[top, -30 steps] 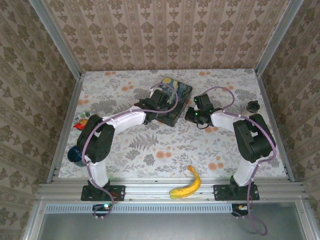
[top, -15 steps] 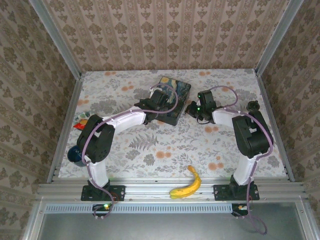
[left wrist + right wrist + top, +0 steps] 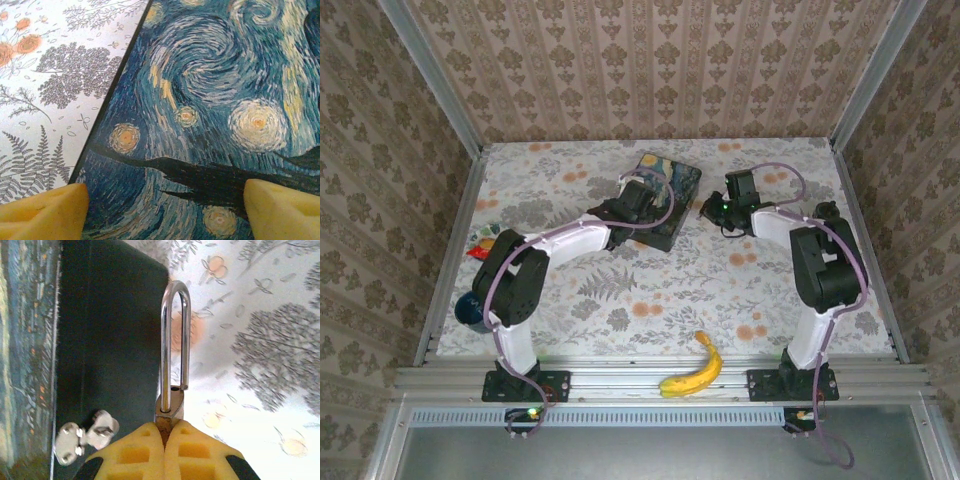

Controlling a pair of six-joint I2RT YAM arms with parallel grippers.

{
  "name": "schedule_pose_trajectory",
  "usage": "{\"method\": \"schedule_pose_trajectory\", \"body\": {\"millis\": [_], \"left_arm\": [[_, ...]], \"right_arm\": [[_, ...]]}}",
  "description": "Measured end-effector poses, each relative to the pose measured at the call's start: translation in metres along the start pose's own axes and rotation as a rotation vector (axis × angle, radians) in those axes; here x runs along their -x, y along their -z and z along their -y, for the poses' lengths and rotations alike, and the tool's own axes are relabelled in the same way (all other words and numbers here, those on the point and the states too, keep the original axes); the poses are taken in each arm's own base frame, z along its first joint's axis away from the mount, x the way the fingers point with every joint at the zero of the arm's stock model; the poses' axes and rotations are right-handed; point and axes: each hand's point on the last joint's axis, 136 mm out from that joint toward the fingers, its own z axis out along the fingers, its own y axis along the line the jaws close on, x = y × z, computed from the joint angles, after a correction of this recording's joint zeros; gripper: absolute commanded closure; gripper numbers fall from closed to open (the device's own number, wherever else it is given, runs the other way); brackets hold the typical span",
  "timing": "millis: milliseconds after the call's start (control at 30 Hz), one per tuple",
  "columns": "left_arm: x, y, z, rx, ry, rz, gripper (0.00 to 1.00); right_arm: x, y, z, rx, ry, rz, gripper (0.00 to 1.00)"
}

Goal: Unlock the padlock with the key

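I have the right gripper [image 3: 167, 432] clamped on the padlock [image 3: 168, 407] just beside the tin [image 3: 110, 340], and since the short leg of its shackle [image 3: 164, 340] looks popped free, I judge it unlocked, with the metal hasp at the tin's edge and the left gripper [image 3: 165, 200] spread apart over the tin.

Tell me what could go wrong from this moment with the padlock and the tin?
1. The right gripper pinches only one end of the padlock; the small body might slip or twist out.
2. The metal hasp lies close against the dark side of the tin, so the padlock may catch on it.
3. The left gripper, open, hovers low over the tin lid and might bump it.
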Motion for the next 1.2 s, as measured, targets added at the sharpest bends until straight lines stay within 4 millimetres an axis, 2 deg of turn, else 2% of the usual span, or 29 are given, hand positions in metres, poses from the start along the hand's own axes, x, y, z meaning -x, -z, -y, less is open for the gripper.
{"method": "schedule_pose_trajectory", "body": {"millis": [100, 233, 333, 433, 500, 567, 633, 767, 900, 1000, 1067, 1200], "left_arm": [[0.002, -0.003, -0.010, -0.018, 0.000, 0.000, 0.43], [0.012, -0.013, -0.028, -0.067, -0.015, 0.014, 0.45], [0.020, -0.024, -0.039, -0.133, -0.056, 0.014, 0.42], [0.032, -0.035, -0.045, -0.192, -0.101, 0.019, 0.33], [0.037, -0.038, -0.048, -0.206, -0.125, 0.020, 0.25], [0.036, -0.038, -0.050, -0.221, -0.136, 0.008, 0.17], [0.036, -0.035, -0.048, -0.241, -0.136, 0.005, 0.11], [0.033, -0.021, -0.051, -0.247, -0.061, -0.009, 0.04], [0.035, 0.010, -0.069, -0.183, 0.091, -0.003, 0.03], [0.042, 0.032, -0.086, -0.118, 0.216, 0.031, 0.00], [0.042, 0.041, -0.095, -0.088, 0.285, 0.050, 0.00], [0.035, 0.039, -0.100, -0.060, 0.358, 0.040, 0.00]], "right_arm": [[-0.008, 0.020, 0.002, -0.038, 0.057, -0.035, 1.00], [-0.026, 0.044, 0.011, -0.073, 0.134, -0.092, 1.00], [-0.052, 0.053, 0.027, -0.105, 0.177, -0.185, 1.00], [-0.077, 0.057, 0.047, -0.149, 0.211, -0.288, 1.00], [-0.086, 0.060, 0.056, -0.173, 0.226, -0.335, 1.00], [-0.090, 0.060, 0.066, -0.194, 0.235, -0.367, 0.81], [-0.091, 0.057, 0.077, -0.220, 0.236, -0.389, 0.71], [-0.078, 0.049, 0.087, -0.282, 0.259, -0.377, 0.50], [-0.049, 0.048, 0.076, -0.299, 0.293, -0.296, 0.34], [-0.021, 0.047, 0.056, -0.270, 0.314, -0.200, 0.24], [0.003, 0.047, 0.035, -0.225, 0.335, -0.120, 0.18], [0.056, 0.042, -0.016, -0.111, 0.371, 0.030, 0.15]]}}
